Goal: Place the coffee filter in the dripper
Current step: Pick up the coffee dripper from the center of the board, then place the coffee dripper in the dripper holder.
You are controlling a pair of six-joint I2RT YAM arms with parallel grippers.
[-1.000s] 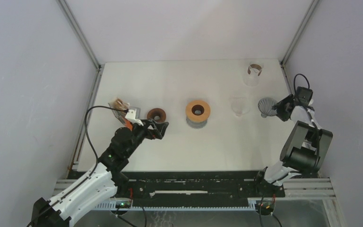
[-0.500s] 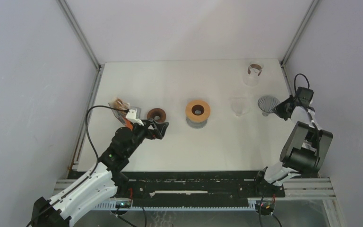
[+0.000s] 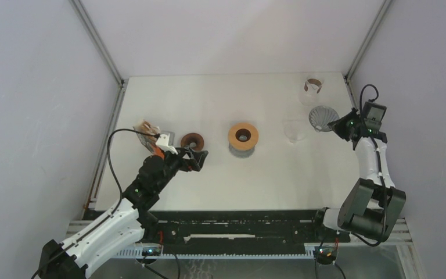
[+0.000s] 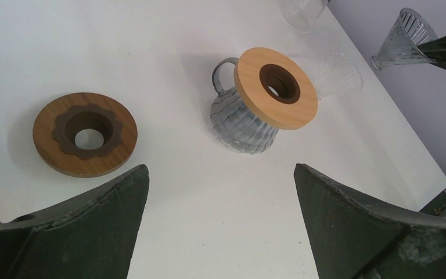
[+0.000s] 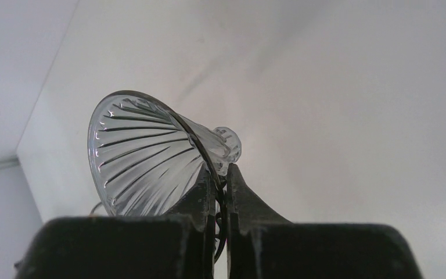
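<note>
Dripper [image 3: 322,118] lifted; wrist view: right hand [image 5: 221,177] clamps it.

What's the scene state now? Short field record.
right pincer: shut on smoked glass dripper, gripping its rim
dripper pose: off the table, tipped sideways, nothing visible inside
left pincer: open, empty, near dark wooden ring
grey jug: mid-table, wooden collar on top
clear glass cone: on the table, right of the jug

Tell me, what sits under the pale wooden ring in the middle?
A grey ribbed jug with a handle; the ring lies on its mouth. Its inside is hidden: the hole shows only a pale spot in the dark.
</note>
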